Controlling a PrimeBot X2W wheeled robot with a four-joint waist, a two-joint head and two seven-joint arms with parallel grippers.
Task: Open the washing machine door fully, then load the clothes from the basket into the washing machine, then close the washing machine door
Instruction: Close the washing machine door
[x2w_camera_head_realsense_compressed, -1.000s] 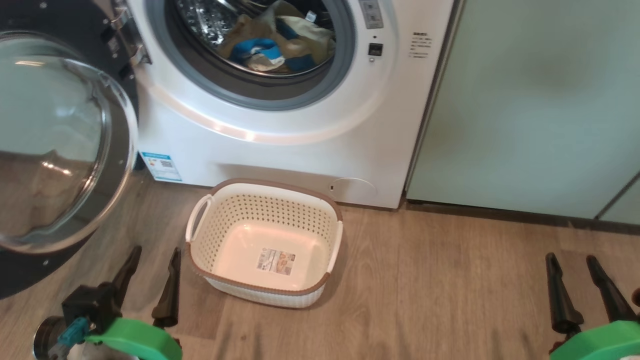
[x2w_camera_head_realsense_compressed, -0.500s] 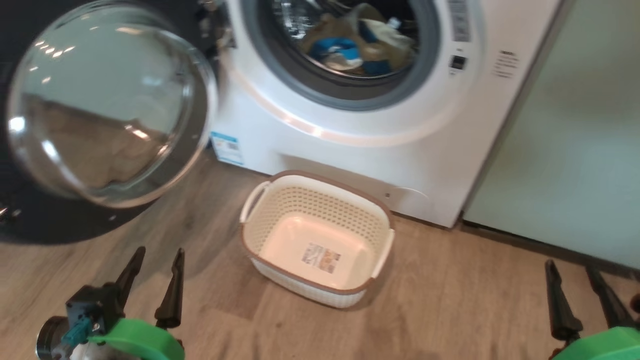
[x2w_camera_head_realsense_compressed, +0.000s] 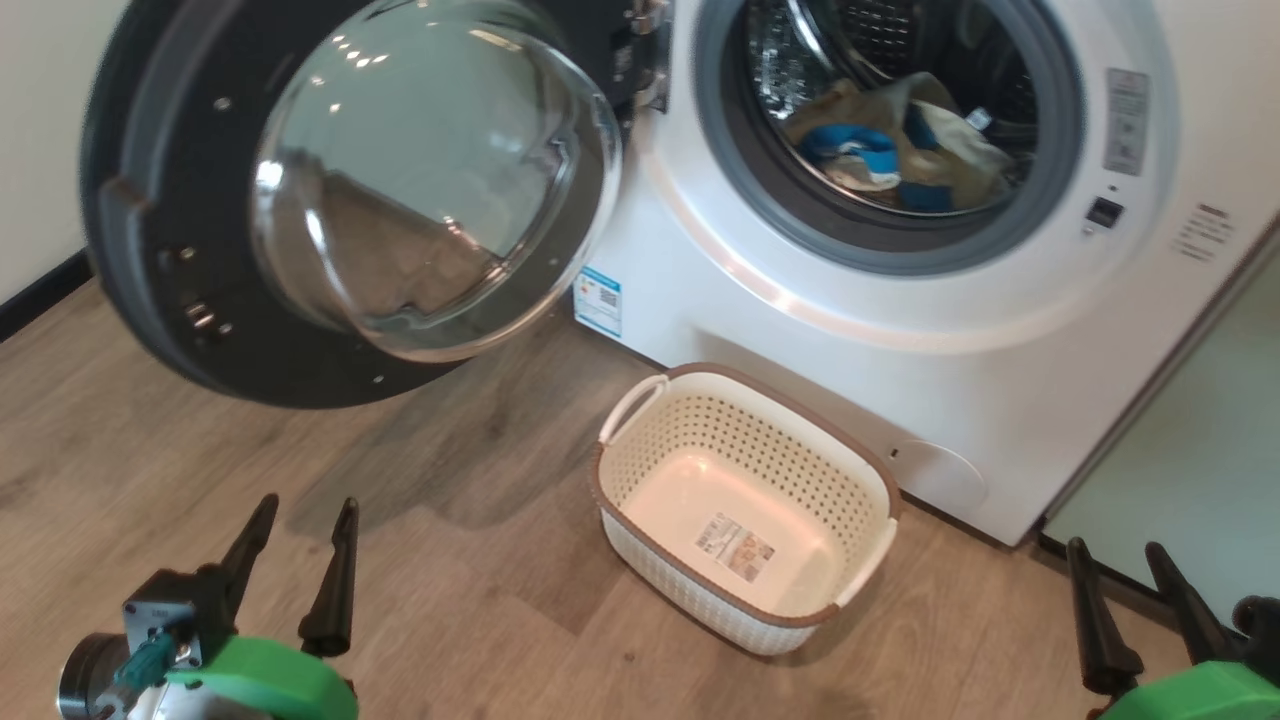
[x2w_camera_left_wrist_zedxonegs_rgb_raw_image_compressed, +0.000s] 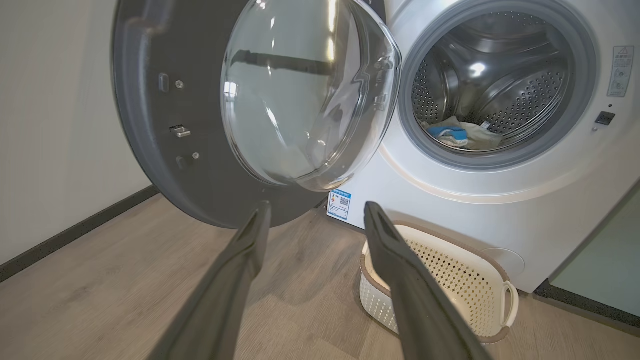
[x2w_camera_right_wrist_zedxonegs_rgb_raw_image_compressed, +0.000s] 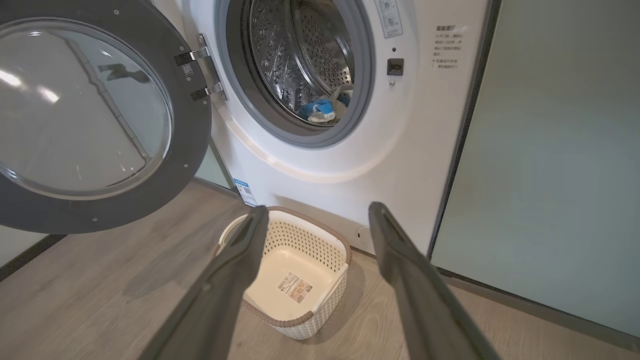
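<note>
The washing machine (x2w_camera_head_realsense_compressed: 800, 330) fills the upper right of the head view. Its door (x2w_camera_head_realsense_compressed: 150, 270), black-rimmed with a glass bowl, stands swung wide open to the left. The clothes (x2w_camera_head_realsense_compressed: 890, 150), pale yellow with blue patches, lie inside the steel drum. On the floor before the machine sits the basket (x2w_camera_head_realsense_compressed: 640, 470), holding nothing but its paper label. My left gripper (x2w_camera_head_realsense_compressed: 305, 510) is open at the lower left, apart from the door. My right gripper (x2w_camera_head_realsense_compressed: 1115, 550) is open at the lower right. In the left wrist view, the door (x2w_camera_left_wrist_zedxonegs_rgb_raw_image_compressed: 150, 160) and basket (x2w_camera_left_wrist_zedxonegs_rgb_raw_image_compressed: 480, 290) lie ahead of the gripper (x2w_camera_left_wrist_zedxonegs_rgb_raw_image_compressed: 315, 210).
A pale green cabinet panel (x2w_camera_head_realsense_compressed: 1210, 470) adjoins the machine on the right. A cream wall with a dark skirting board (x2w_camera_head_realsense_compressed: 40, 290) stands behind the open door. Wood floor (x2w_camera_head_realsense_compressed: 450, 560) stretches between my grippers and the basket.
The camera has turned left, so the machine, door and basket have shifted right in the head view. Both grippers stay open in the same lower corners.
</note>
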